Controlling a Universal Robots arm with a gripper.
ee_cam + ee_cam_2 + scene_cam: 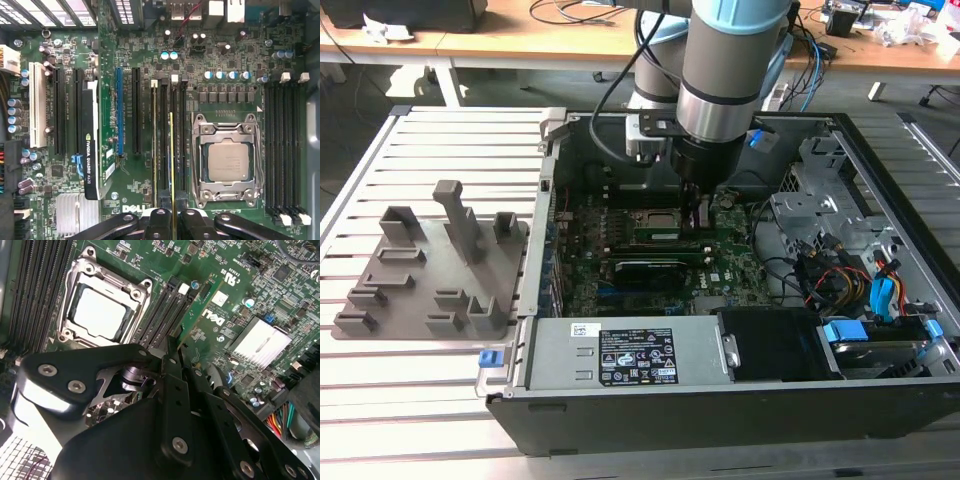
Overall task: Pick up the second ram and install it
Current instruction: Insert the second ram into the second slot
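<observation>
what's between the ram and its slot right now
Nothing visible. In the first wrist view the gripper holds the ram edge-on, lined up along the slot bank beside the CPU socket. An earlier stick sits in a neighbouring slot, off to the side, not under it.

Matt grey plastic holder tray (430,270) left of the dark metal computer case (720,400) in the exterior view — inside it, glossy green motherboard (135,65), bright metal CPU socket (227,160).

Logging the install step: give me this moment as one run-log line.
gripper: shut on second ram | ram: edge-on over slots beside CPU socket | seating: cannot tell
</observation>
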